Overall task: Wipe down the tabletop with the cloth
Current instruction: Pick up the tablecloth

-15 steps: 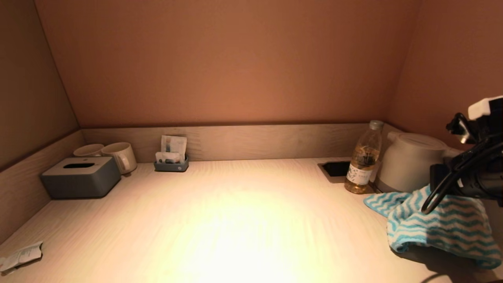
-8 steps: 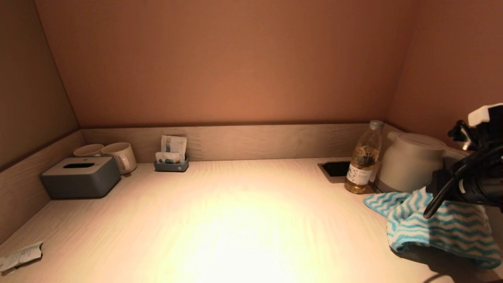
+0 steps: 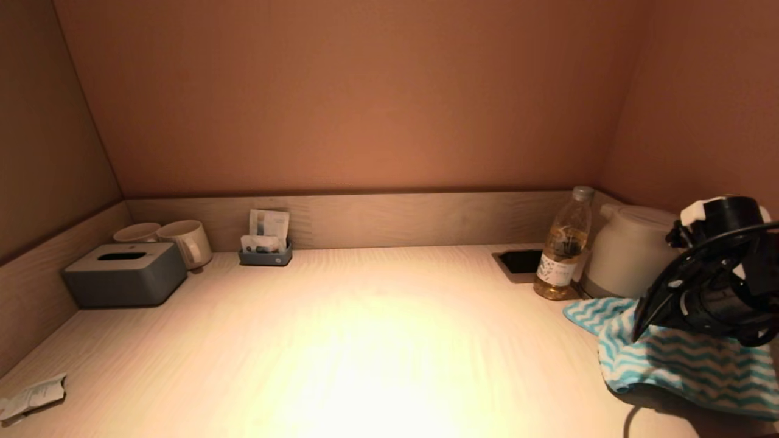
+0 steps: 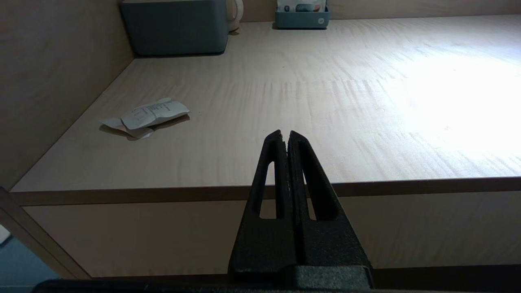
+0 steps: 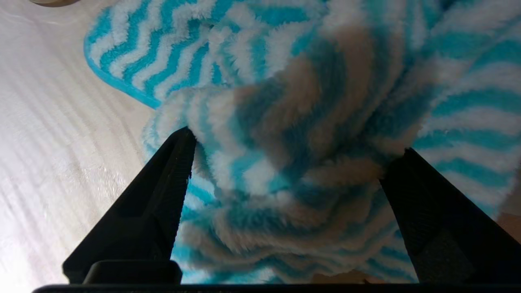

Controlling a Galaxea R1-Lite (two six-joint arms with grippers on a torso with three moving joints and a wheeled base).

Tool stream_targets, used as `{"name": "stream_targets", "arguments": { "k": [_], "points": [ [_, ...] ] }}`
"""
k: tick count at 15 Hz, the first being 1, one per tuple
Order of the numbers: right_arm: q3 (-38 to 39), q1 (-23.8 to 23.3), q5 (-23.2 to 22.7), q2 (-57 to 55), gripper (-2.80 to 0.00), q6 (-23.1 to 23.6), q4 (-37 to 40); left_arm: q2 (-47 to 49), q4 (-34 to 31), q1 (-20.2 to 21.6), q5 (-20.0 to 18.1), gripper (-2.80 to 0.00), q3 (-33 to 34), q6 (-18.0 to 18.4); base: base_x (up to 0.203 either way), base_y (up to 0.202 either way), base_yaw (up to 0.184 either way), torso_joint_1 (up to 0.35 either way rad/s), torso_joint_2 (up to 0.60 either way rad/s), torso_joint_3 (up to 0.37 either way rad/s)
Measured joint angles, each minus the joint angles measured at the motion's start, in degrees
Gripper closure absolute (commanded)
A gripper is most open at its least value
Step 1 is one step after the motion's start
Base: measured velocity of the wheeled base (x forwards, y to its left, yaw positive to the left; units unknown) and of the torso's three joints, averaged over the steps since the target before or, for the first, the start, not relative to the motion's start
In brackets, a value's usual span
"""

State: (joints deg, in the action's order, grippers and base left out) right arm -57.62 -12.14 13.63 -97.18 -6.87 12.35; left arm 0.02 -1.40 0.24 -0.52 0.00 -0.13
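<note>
Under the right hand, spread wide astride a fold, the cloth is partly hidden.

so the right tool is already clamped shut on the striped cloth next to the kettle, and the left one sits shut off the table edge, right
Not quite. The right wrist view shows the right tool open, its fingers spread on either side of a raised fold of the cloth, not yet closed on it. The rest holds: the cloth lies by the kettle, and the left tool sits shut off the tabletop edge.
</note>
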Motion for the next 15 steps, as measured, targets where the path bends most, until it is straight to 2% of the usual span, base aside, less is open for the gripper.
{"name": "stream_targets", "arguments": {
  "k": [5,6,11,15],
  "points": [
    [0.05,-0.5,-0.96,-6.09,-2.8,-0.57,-3.67,0.0,0.0,0.0,0.01,0.0,0.0,-0.02,0.0,0.0,0.0,0.0,0.0,0.0],
    [0.05,-0.74,-1.07,-6.8,0.0,-0.54,-3.81,0.0,0.0,0.01,0.01,0.0,0.0,-0.02,0.0,0.0,0.0,0.0,0.0,0.0],
    [-0.06,-1.7,-2.77,-8.66,0.0,-0.61,-3.76,0.0,0.02,-0.02,0.01,0.0,0.0,0.0,0.0,0.0,0.0,0.0,0.0,0.0],
    [0.51,-1.5,-2.94,-5.77,0.0,-1.38,-3.54,0.0,0.01,0.0,0.0,0.0,0.0,-0.01,0.0,0.0,0.0,0.0,0.0,0.0]
  ]
}}
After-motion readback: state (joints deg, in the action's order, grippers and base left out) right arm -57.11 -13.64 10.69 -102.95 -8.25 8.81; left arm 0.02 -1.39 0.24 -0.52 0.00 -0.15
